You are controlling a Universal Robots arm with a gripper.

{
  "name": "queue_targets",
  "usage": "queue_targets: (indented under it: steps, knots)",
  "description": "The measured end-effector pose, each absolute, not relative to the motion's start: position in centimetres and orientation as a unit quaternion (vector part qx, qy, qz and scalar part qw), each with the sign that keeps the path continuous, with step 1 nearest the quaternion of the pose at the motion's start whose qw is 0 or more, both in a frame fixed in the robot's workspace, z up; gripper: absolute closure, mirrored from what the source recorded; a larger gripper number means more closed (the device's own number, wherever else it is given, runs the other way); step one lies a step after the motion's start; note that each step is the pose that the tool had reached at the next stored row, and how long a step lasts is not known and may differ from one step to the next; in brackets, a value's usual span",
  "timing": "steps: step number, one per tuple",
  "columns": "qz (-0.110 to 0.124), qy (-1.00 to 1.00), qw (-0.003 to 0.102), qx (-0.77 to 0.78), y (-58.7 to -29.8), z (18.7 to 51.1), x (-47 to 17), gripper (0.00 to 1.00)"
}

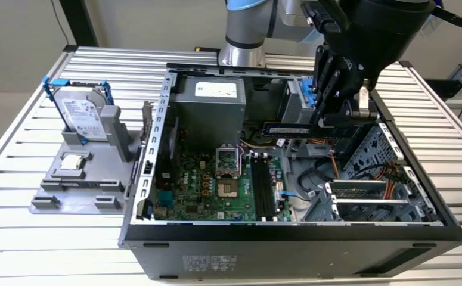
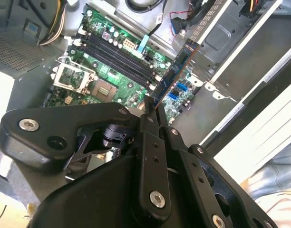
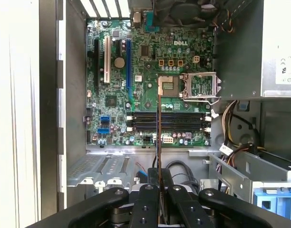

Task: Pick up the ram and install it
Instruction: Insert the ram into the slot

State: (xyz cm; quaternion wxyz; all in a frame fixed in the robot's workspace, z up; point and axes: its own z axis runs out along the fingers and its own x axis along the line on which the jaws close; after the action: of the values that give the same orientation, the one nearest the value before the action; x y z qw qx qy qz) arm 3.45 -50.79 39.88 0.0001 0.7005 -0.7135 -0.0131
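Note:
My gripper (image 1: 327, 124) is shut on the middle of the ram (image 1: 287, 128), a thin blue-green stick with a pale label. It hangs level above the open computer case (image 1: 294, 229), over the far end of the black memory slots (image 1: 264, 186) on the green motherboard (image 1: 199, 190). In the second wrist view the ram (image 2: 176, 71) juts out from the gripper (image 2: 151, 105) toward the slots (image 2: 112, 57). In the first wrist view the ram (image 3: 159, 128) shows edge-on as a thin line crossing the slots (image 3: 183, 121), with the gripper (image 3: 159, 178) closed around it.
A hard drive in a blue frame (image 1: 83, 110) and a small square processor chip (image 1: 71, 161) sit on a grey fixture (image 1: 47, 202) at the exterior view's left. Inside the case are the open processor socket (image 1: 228, 158), power supply (image 1: 207, 98), cables (image 1: 310, 179) and a metal drive cage (image 1: 374, 199).

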Motion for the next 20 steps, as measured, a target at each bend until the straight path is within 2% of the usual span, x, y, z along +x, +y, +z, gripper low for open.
queue_targets:
  steps: [10, 20]
  knots:
    - [-0.013, -0.713, 0.0, 0.701, -50.7, 39.9, 3.5, 1.0]
    - [-0.013, -0.713, 0.0, 0.701, -49.2, 39.9, 3.5, 1.0]
